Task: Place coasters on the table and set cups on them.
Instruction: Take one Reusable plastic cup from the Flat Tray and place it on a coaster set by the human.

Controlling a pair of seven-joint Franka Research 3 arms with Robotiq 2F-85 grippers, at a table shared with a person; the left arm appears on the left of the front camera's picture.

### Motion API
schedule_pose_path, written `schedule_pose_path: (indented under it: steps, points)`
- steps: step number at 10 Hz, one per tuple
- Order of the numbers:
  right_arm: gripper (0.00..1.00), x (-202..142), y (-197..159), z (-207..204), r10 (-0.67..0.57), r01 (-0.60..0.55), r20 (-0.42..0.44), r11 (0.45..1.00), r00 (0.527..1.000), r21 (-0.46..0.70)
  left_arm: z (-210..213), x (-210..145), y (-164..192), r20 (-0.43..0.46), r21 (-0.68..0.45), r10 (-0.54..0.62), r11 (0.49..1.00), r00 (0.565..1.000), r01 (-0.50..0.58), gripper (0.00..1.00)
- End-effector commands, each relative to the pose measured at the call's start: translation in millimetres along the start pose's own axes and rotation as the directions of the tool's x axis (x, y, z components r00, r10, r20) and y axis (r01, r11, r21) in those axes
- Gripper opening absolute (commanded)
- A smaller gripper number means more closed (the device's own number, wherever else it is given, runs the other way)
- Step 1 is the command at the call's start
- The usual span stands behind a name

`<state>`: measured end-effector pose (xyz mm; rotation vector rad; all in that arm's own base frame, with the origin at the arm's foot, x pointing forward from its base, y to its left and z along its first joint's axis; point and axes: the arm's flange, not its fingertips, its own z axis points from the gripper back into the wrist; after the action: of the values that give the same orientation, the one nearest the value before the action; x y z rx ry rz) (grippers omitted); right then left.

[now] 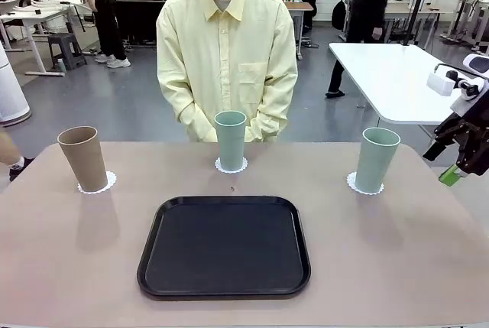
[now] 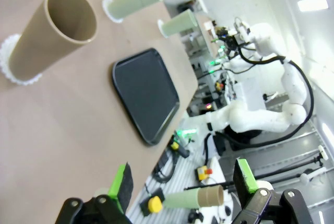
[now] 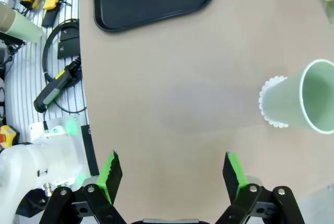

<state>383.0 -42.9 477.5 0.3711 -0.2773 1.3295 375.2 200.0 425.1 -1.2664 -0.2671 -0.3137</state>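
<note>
Three cups stand upright on the table (image 1: 397,259), each on a white lacy coaster. The tan cup (image 1: 82,158) is at far left on its coaster (image 1: 98,185). One sage cup (image 1: 230,139) is at far centre on a coaster (image 1: 231,167), before the person. The other sage cup (image 1: 377,160) is at right on a coaster (image 1: 355,184). My right gripper (image 1: 452,172) hangs open beyond the table's right edge, clear of that cup (image 3: 305,96). Its fingers (image 3: 112,174) hold nothing. My left gripper (image 2: 182,182) is open and empty, well back from the tan cup (image 2: 49,33).
A black tray (image 1: 224,245) lies bare at the table's front centre. The person stands at the far side with hands held together against the body. A white table (image 1: 397,76) stands behind at right. Cables and control boxes (image 3: 55,85) lie beside the table's edge.
</note>
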Motion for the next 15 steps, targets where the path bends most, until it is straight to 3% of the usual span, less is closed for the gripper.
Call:
schedule_pose_path:
  steps: [1,8,9,10,11,14,15]
  points:
    - [1.0,1,-4,1,0.008,-0.008,-0.002,1.0,1.0,-0.004,0,1,-3,0.01,0.005,0.013,1.0,1.0,-0.013,1.0]
    - [1.0,1,-1,0,0.001,-0.001,0.0,1.0,1.0,0.0,0,1,-3,0.01,0.005,0.013,1.0,1.0,-0.013,1.0]
    - [1.0,0,16,6,-0.187,0.185,0.0,0.973,0.982,-0.135,0,1,-3,0.01,0.005,0.013,1.0,1.0,-0.013,1.0]
    - [1.0,3,29,16,-0.397,0.38,-0.028,0.895,0.917,-0.234,0,1,-3,0.01,0.005,0.013,1.0,1.0,-0.013,1.0]
    - [1.0,13,44,19,-0.559,0.527,-0.077,0.813,0.825,-0.248,0,1,-3,0.01,0.005,0.013,1.0,1.0,-0.013,1.0]
    - [1.0,38,72,28,-0.739,0.683,-0.243,0.673,0.628,-0.284,0,1,-3,0.01,0.005,0.013,1.0,1.0,-0.013,1.0]
    - [1.0,40,79,37,-0.747,0.686,-0.239,0.665,0.621,-0.295,0,1,-3,0.01,0.005,0.013,1.0,1.0,-0.013,1.0]
